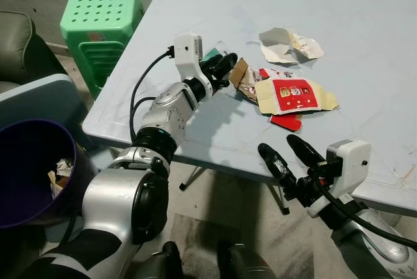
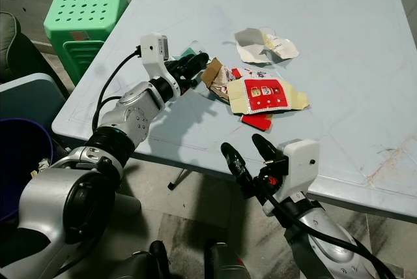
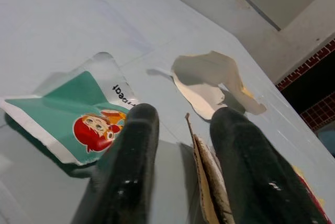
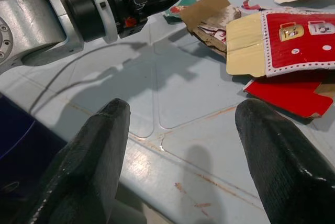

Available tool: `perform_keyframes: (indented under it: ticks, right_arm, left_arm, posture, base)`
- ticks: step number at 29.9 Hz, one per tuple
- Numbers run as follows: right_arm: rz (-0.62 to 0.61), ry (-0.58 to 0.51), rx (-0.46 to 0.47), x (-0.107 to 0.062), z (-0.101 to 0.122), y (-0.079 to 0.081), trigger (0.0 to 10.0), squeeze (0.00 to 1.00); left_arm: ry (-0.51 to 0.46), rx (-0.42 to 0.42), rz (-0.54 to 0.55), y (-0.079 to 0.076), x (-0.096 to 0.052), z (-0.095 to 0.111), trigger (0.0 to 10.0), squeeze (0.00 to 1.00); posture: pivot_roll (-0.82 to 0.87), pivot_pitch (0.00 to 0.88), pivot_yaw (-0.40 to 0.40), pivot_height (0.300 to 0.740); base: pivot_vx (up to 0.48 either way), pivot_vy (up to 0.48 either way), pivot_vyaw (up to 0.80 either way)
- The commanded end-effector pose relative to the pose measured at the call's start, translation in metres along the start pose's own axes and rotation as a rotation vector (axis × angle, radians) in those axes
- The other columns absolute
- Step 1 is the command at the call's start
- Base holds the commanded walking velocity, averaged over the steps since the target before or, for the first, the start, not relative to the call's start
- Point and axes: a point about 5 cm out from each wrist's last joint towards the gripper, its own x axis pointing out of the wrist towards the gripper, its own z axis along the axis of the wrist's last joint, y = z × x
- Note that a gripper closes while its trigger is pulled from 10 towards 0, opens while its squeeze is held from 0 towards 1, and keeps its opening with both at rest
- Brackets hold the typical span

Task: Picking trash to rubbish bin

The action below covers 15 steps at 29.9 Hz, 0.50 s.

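Note:
Trash lies on the pale blue table (image 1: 365, 25): a brown cardboard scrap (image 1: 240, 72), a flattened red and cream box (image 1: 294, 95), crumpled white paper (image 1: 287, 44) and a green cartoon wrapper (image 3: 73, 114). My left gripper (image 1: 225, 64) rests low over the table at the pile's left side. It is open, and the cardboard's edge (image 3: 207, 182) stands between its fingers without being clamped. The green wrapper lies just beside it. My right gripper (image 1: 279, 145) hangs open in front of the table's near edge, below the red box, holding nothing.
A dark purple rubbish bin (image 1: 19, 155) with some scraps inside stands on the floor at my left. Behind it are a green plastic stool (image 1: 101, 15) and a grey seat (image 1: 39, 96). The table's folding leg (image 1: 192, 178) shows underneath.

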Motion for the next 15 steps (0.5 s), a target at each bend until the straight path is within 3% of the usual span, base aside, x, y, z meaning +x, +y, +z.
perform_keyframes:
  ticks: [1, 4, 5, 15]
  right_arm:
    - [0.028, 0.006, -0.007, -0.004, 0.002, 0.006, 10.0, 0.00]
    - [0.034, 0.011, -0.005, -0.005, 0.001, 0.007, 10.0, 0.00]
    - [0.037, 0.015, -0.005, -0.005, 0.001, 0.008, 10.0, 0.00]
    - [0.031, 0.032, -0.009, -0.009, -0.001, 0.009, 10.0, 0.00]
  left_arm:
    - [0.021, -0.002, -0.033, -0.007, 0.004, -0.002, 10.0, 1.00]
    - [0.035, 0.011, -0.051, -0.010, 0.004, -0.005, 10.0, 1.00]
    - [0.051, 0.011, -0.049, -0.012, 0.005, -0.008, 10.0, 0.00]
    - [0.097, 0.018, -0.079, -0.023, 0.008, -0.021, 10.0, 0.00]
  posture:
    - [-0.35, 0.285, -0.022, 0.740]
    - [-0.35, 0.287, -0.019, 0.740]
    - [-0.35, 0.289, -0.019, 0.740]
    - [-0.36, 0.296, -0.017, 0.740]
  base:
    - [0.000, 0.000, 0.00]
    - [0.000, 0.000, 0.00]
    - [0.000, 0.000, 0.00]
    - [0.000, 0.000, 0.00]
